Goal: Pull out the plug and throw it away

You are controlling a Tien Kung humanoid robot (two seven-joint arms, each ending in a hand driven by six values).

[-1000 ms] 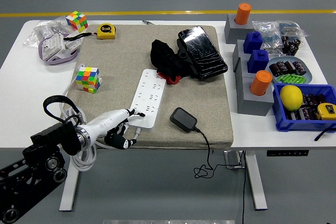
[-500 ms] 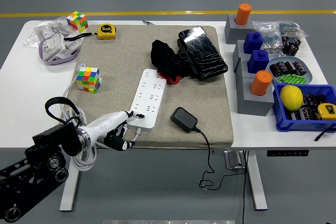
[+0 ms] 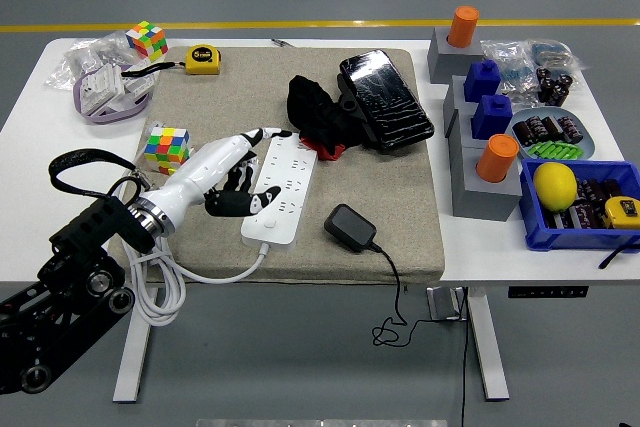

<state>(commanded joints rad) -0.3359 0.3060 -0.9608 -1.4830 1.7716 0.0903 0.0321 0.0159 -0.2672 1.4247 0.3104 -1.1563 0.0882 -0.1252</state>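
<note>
A white power strip (image 3: pixel 283 187) lies on the grey mat (image 3: pixel 220 97), with no plug in its sockets. The black plug adapter (image 3: pixel 349 226) lies on the mat just right of the strip's near end. Its black cable (image 3: pixel 393 282) hangs over the table's front edge. My left hand (image 3: pixel 246 167) reaches in from the lower left and is held above the strip's left side. Its fingers are spread and hold nothing. The right arm is out of view.
A Rubik's cube (image 3: pixel 167 149) stands just left of my hand, and another (image 3: pixel 146 39) sits at the far left with a yellow tape measure (image 3: pixel 203 58). A black cloth (image 3: pixel 313 115) and a black phone (image 3: pixel 385 99) lie beyond the strip. Grey blocks (image 3: pixel 482 187) and a blue bin (image 3: pixel 573 222) stand at the right.
My left hand moved up and forward from the strip's near end to its left side. The adapter stayed put; its hanging cable swung a little.
</note>
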